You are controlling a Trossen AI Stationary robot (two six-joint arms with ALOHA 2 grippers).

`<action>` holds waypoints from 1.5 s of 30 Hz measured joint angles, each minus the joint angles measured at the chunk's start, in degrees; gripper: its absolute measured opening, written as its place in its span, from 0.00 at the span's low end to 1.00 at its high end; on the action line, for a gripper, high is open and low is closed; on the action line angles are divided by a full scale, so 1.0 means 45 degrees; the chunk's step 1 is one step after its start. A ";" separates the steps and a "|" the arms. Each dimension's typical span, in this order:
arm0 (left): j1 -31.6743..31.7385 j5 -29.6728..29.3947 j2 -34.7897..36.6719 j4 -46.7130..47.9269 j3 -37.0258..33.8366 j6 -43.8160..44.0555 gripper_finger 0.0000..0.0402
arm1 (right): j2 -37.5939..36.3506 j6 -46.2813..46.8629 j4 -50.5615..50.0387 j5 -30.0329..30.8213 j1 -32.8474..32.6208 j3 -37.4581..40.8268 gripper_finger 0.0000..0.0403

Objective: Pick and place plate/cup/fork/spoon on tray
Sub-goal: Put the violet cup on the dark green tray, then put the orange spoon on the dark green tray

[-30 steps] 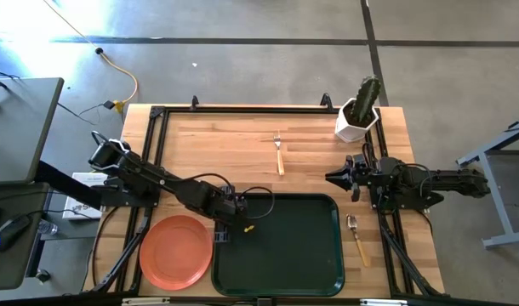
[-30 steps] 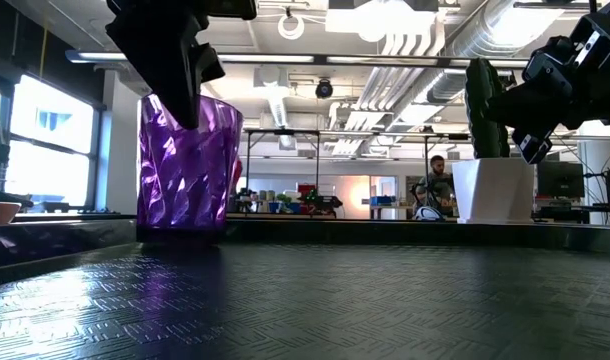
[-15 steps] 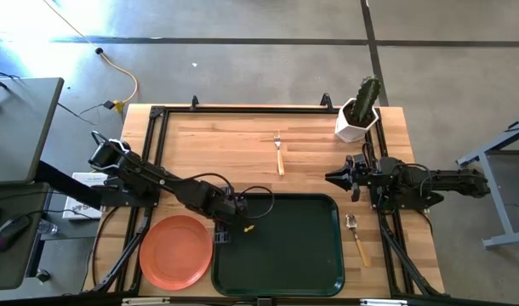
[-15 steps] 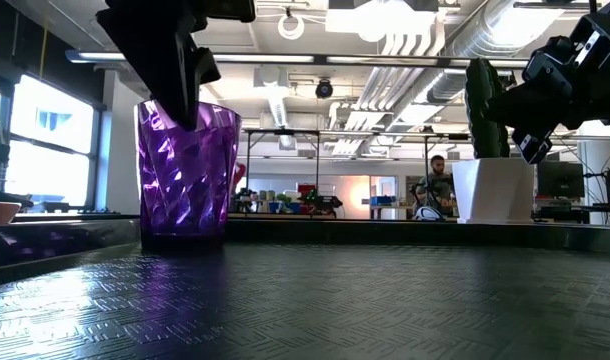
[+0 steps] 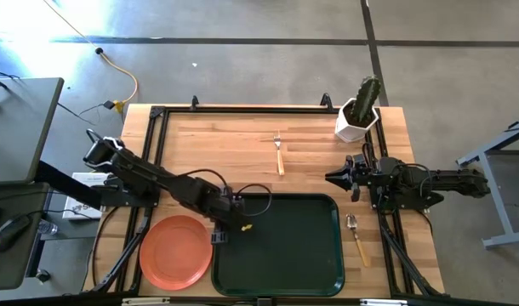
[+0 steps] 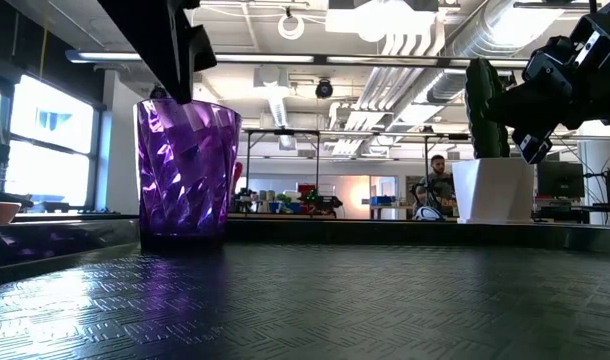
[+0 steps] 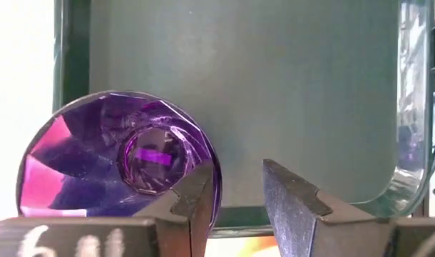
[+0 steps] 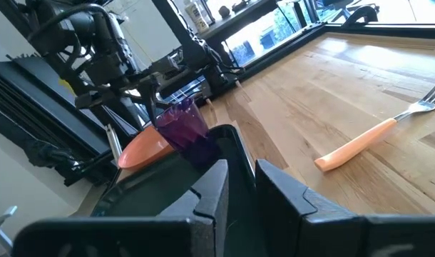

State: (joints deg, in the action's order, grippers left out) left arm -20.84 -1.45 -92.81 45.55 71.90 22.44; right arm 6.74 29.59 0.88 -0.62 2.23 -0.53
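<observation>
The cup (image 6: 188, 170) is a translucent purple tumbler with faceted, twisted sides, wider at the rim than at its dark base. It stands upright on the tray (image 5: 302, 255), in its far left corner. The left gripper (image 7: 235, 196) hovers just above the cup's rim with its fingers spread apart, one finger over the rim and the other outside it, gripping nothing.

The tray is dark green with rounded corners, a raised edge and a ribbed floor. The round salmon-orange plate lies on the tabletop (image 5: 225, 144) just beside the tray's left edge. The fork (image 5: 278, 154), with a tan handle and silver tines, lies on the bare wood beyond the tray. The spoon (image 5: 356, 237), with the same tan handle, lies just off the tray's right edge.

The right gripper (image 5: 331, 178) waits above the tabletop near the right rail, holding nothing; its fingers are slightly parted.

The tabletop is pale butcher-block wood with a black frame. A white angular pot with a cactus (image 5: 360, 110) stands at its far right corner. Around it is grey concrete floor; beyond, an open workshop with exposed ducts and a person (image 6: 437, 185) far off.

Count: one cup, one plate, one fork, one spoon, one tray.
</observation>
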 joint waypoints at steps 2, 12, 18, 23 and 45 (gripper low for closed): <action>0.0063 -0.0002 0.0182 0.0029 0.0000 0.0003 0.28 | -0.0003 0.0003 -0.0003 0.0000 0.0003 0.0003 0.16; 0.0666 -0.0044 0.1592 -0.0031 0.0000 0.0001 0.28 | -0.0003 0.0001 -0.0001 0.0000 0.0003 0.0003 0.16; 0.1259 -0.0310 0.2527 -0.0255 0.0000 -0.0007 0.28 | -0.0003 -0.0002 0.0000 0.0000 -0.0002 0.0000 0.16; 0.1826 -0.0991 0.3247 -0.1077 -0.0005 -0.0242 0.28 | 0.0002 -0.0001 0.0002 0.0000 0.0002 0.0003 0.16; 0.3921 -0.1595 0.5738 -0.4407 -0.0001 -0.2804 0.28 | 0.0002 0.9204 0.0563 0.0228 0.0002 -0.0002 0.16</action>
State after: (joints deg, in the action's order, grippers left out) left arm -3.20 -8.62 -66.99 25.71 71.89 9.82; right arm 6.74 71.01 3.41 0.40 2.23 -0.54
